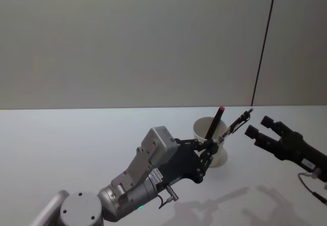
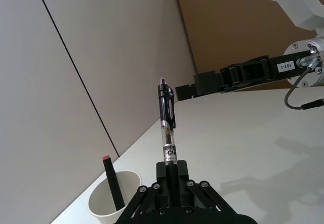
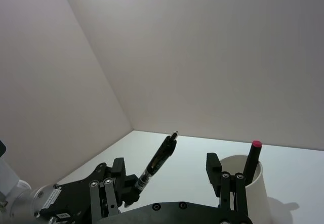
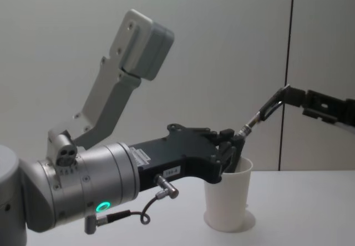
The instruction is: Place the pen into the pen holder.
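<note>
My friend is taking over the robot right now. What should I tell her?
Left tool: shut on the pen, holding it by its lower end, tilted up toward the right tool, just beside the pen holder.
Right tool: open and holding nothing, hovering close to the pen's upper tip.
Pen holder: a white cup standing upright on the table, with a black marker with a red cap already inside.
Done: pen is picked up.
Left: move the pen above the cup's opening, lower it in, let go.

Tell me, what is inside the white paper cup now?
Inside the paper cup one black marker with a red cap stands leaning against the rim. Its lower end and the cup's bottom are hidden by the wall.
</note>
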